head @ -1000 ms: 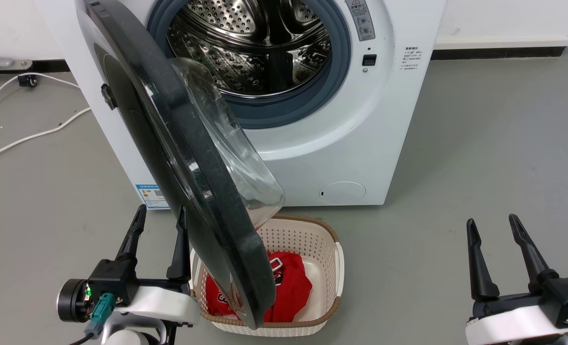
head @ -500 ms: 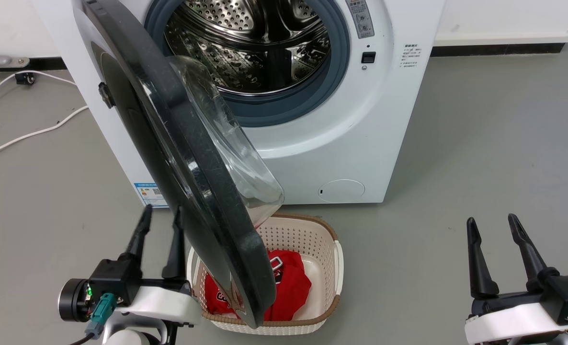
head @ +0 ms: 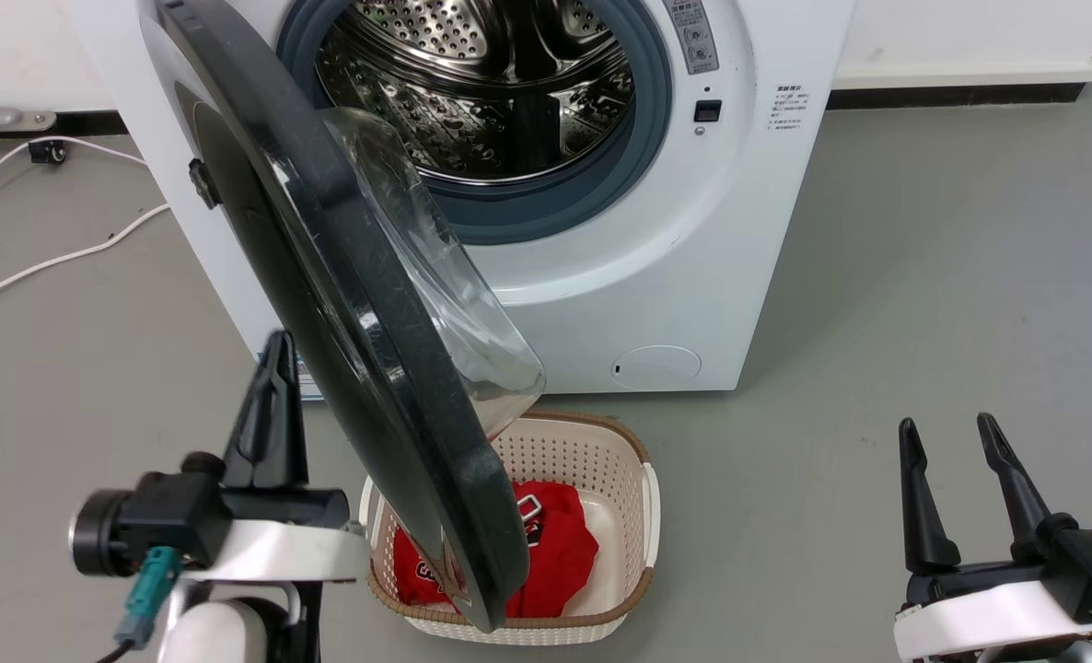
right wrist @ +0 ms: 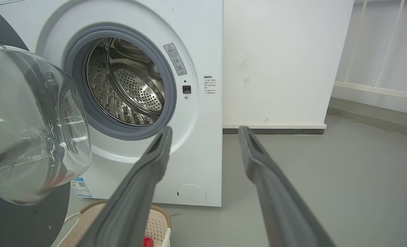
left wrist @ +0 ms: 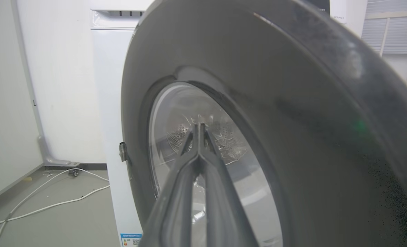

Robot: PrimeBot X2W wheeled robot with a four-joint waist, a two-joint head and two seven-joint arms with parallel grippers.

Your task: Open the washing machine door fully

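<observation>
Against the white wall, centre of the head view: washing machine [head: 675,276], white, boxy, top cut off by the frame; perforated steel drum [head: 482,92] ringed by a grey gasket [head: 555,207].
Hinged on the machine's view-left side: washing machine door [head: 371,368], glossy black ring with a clear bulging glass bowl, swung partway out, nearly edge-on to the head camera, lower rim hanging over the basket. Left wrist view alone gives the outer face, grey and blurred, drum dimly seen through the glass; right wrist view alone gives the bowl's inner bulge.
Below the door: cream perforated basket [head: 652,506], brown-trimmed, partly hidden; red garment [head: 560,552] inside.
Right gripper [head: 946,424], low right, well apart from the machine, fingers spread wide, nothing between them.
Left gripper [head: 279,350], just beside the door's outer face, fingers pressed together, gripping nothing; contact with the door not discernible.
Round filter cap [head: 656,366].
Blue label sticker [right wrist: 81,186], print illegible.
</observation>
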